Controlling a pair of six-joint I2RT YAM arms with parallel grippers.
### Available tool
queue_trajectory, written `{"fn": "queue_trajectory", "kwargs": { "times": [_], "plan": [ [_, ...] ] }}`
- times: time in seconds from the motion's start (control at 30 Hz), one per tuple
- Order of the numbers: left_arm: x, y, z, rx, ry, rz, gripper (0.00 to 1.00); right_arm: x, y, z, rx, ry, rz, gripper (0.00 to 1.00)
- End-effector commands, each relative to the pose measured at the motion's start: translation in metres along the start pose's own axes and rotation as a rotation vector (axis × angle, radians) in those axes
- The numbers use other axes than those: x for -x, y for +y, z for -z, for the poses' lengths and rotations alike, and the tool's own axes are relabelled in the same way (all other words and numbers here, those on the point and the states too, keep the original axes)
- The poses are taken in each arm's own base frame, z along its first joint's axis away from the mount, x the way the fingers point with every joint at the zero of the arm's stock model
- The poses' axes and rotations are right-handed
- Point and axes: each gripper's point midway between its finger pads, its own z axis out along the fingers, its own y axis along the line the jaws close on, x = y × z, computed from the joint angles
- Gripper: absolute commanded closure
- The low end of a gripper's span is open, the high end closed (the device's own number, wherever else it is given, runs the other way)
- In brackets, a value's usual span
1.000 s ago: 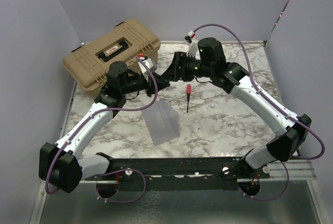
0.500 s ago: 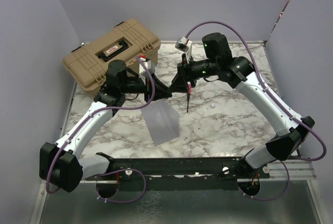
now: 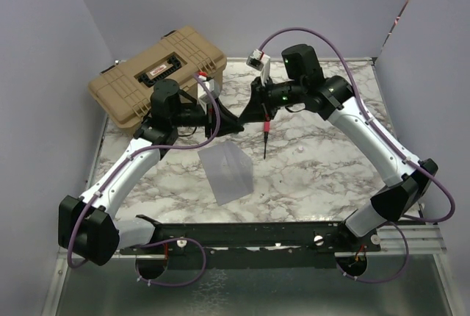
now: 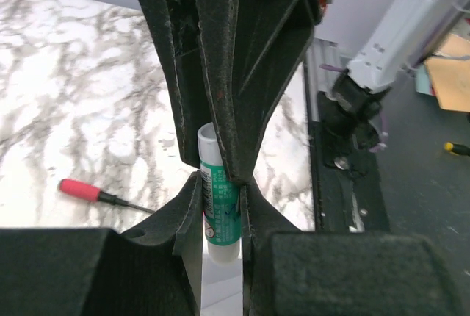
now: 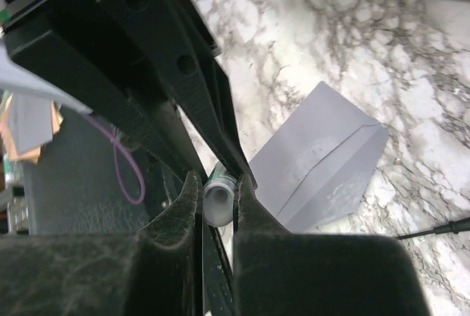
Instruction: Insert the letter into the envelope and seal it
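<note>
A green and white glue stick hangs above the table between both grippers. My left gripper is shut on its green body. My right gripper is shut on its white end. In the top view the left gripper and the right gripper meet tip to tip over the middle of the table. The envelope, a pale grey rectangle, lies flat on the marble below them, and its flap seam shows in the right wrist view. The letter is out of view.
A tan hard case stands at the back left. A red-handled screwdriver lies on the marble right of the grippers, also in the left wrist view. Grey walls close in the table on three sides.
The right arm shifted slightly beside the left gripper, and its jaws closed on the white end of the glue stick. The left gripper kept its grip.
</note>
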Motion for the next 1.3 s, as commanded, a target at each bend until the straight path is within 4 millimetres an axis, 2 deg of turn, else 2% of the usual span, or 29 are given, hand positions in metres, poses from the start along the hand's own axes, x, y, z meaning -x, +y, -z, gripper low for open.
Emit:
{"fn": "queue_trajectory", "kwargs": {
  "times": [0.0,0.07,0.2,0.3,0.37,0.47,0.5,0.6,0.67,0.73,0.83,0.97,1.07,1.17,1.23,1.27],
  "plan": [
    [0.024,0.04,0.007,0.248,-0.05,-0.139,1.0,0.019,-0.032,-0.011,-0.195,-0.08,-0.23,1.0],
    [0.025,0.055,0.014,0.345,-0.056,-0.163,1.0,0.019,-0.048,-0.015,-0.277,-0.103,-0.352,1.0],
    [0.029,0.073,0.022,0.455,-0.07,-0.204,1.0,0.021,-0.07,-0.021,-0.405,-0.177,-0.562,1.0],
    [0.031,0.091,0.028,0.574,-0.077,-0.226,1.0,0.018,-0.095,-0.02,-0.561,-0.223,-0.712,1.0],
    [0.032,0.098,0.031,0.647,-0.072,-0.242,1.0,0.015,-0.103,-0.022,-0.602,-0.244,-0.783,1.0],
    [0.033,0.102,0.033,0.705,-0.07,-0.252,1.0,0.017,-0.104,-0.025,-0.596,-0.265,-0.816,1.0],
    [0.031,0.102,0.032,0.706,-0.064,-0.25,1.0,0.018,-0.102,-0.026,-0.58,-0.258,-0.803,0.93],
    [0.025,0.099,0.03,0.681,-0.041,-0.241,1.0,0.027,-0.088,-0.026,-0.493,-0.248,-0.716,0.58],
    [0.02,0.095,0.028,0.655,-0.028,-0.229,1.0,0.029,-0.073,-0.026,-0.408,-0.235,-0.647,0.44],
    [0.018,0.091,0.028,0.643,-0.03,-0.212,1.0,0.026,-0.063,-0.025,-0.355,-0.207,-0.614,0.38],
    [0.017,0.081,0.024,0.599,-0.042,-0.199,1.0,0.017,-0.058,-0.028,-0.326,-0.151,-0.607,0.37],
    [0.018,0.071,0.021,0.55,-0.055,-0.197,1.0,0.013,-0.056,-0.031,-0.308,-0.136,-0.607,0.45],
    [0.018,0.066,0.02,0.53,-0.057,-0.201,1.0,0.013,-0.055,-0.032,-0.297,-0.141,-0.607,0.62],
    [0.019,0.064,0.02,0.526,-0.062,-0.197,1.0,0.016,-0.055,-0.032,-0.295,-0.155,-0.6,0.84],
    [0.021,0.066,0.022,0.546,-0.068,-0.183,1.0,0.019,-0.055,-0.03,-0.296,-0.174,-0.59,0.93],
    [0.021,0.067,0.023,0.558,-0.07,-0.172,0.92,0.023,-0.054,-0.027,-0.297,-0.193,-0.581,0.96]
  ]
}}
